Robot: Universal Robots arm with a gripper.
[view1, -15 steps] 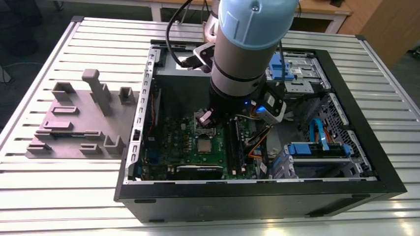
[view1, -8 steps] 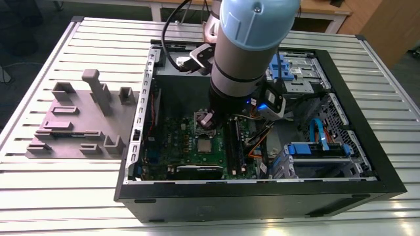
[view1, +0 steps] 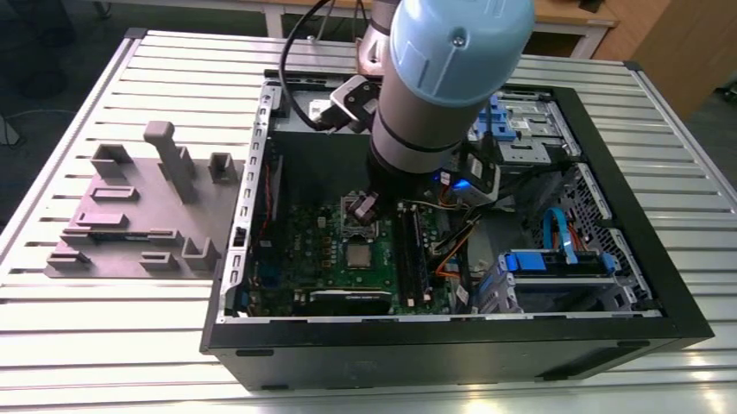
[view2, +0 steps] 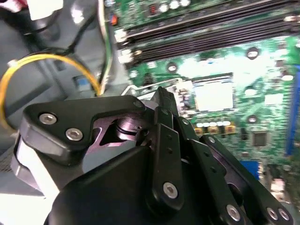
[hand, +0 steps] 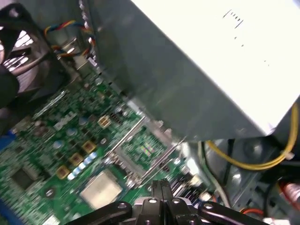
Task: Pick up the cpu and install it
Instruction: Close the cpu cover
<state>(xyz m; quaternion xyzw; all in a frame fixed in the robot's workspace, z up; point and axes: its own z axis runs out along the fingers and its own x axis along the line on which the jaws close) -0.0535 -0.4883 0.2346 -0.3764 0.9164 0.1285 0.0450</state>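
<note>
The cpu [view1: 361,256] is a small silver square lying flat in its socket on the green motherboard [view1: 288,250] inside the open computer case. In both wrist views it shows as a pale square [view2: 214,96] [hand: 100,187]. The socket's metal frame [hand: 140,145] stands hinged open beside it. My gripper [view1: 366,210] hangs low over the board, just behind the socket in the exterior view. Its two dark fingers [view2: 161,105] [hand: 159,187] are pressed together with nothing between them. The fingertips are close to the raised frame, apart from the cpu.
The black case [view1: 461,345] walls in the work area. Memory slots [view2: 201,33], yellow cables [view2: 28,63] and a blue drive bay [view1: 553,263] crowd the board. A grey power supply box [hand: 197,70] hangs close by. A grey-mauve tray [view1: 127,216] sits on the slatted table at the exterior view's left.
</note>
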